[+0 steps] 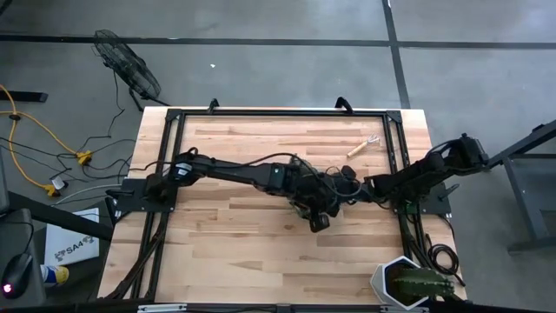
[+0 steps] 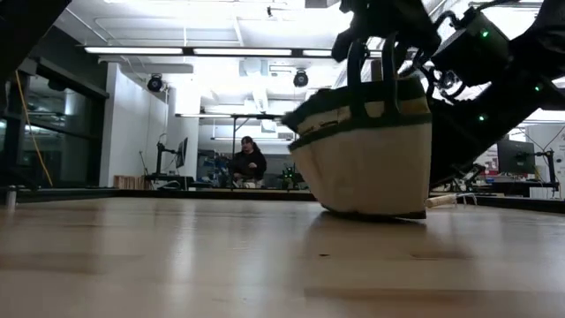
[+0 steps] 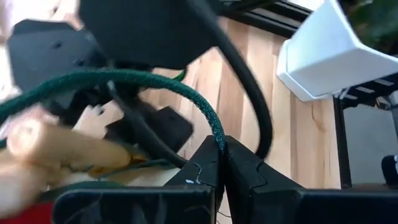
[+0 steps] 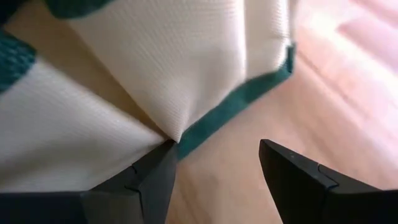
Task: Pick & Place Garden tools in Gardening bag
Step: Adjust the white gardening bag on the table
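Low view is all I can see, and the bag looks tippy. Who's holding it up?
Observer: The left gripper is shut on the green loop handle of the gardening bag.
Operator: What's the other arm doing?
Observer: The right gripper is open, low beside the bag's cloth, close to its green trim.
Operator: Is anything hiding where I can't see?
Observer: Yes, a spiky green plant in a white pot stands at the table's near right corner, apart from the bag.
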`<control>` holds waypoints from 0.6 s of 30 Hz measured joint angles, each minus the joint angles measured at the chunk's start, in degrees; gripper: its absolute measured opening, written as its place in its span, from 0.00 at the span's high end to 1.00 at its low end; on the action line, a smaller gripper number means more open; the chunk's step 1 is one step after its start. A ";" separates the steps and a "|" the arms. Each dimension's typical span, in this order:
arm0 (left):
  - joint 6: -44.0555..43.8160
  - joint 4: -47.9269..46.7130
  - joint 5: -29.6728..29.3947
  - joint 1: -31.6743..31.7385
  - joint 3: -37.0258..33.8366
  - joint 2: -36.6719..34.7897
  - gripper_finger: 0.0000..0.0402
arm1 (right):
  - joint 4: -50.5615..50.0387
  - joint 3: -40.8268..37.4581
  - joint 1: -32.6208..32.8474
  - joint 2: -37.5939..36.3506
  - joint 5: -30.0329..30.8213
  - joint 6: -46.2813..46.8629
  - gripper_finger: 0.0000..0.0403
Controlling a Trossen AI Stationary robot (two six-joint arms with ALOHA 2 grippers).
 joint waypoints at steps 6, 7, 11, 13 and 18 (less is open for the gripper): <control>-2.17 -0.45 -1.22 2.75 0.00 0.19 1.00 | -4.83 0.02 0.06 -0.10 -5.85 5.43 0.45; -2.19 -0.48 -1.22 3.30 0.00 0.19 1.00 | -5.01 0.04 0.02 -0.29 -6.69 6.13 0.45; -1.98 -0.36 -1.21 4.89 0.00 0.19 1.00 | -5.98 0.07 0.01 -1.34 -8.40 7.76 0.45; -1.66 -0.42 -1.17 5.63 -0.01 0.19 1.00 | -7.66 0.07 0.05 -2.59 -9.15 8.29 0.45; -0.52 -0.12 -1.20 7.34 -0.02 0.19 1.00 | -14.62 0.04 -1.61 -6.98 -9.44 8.89 0.45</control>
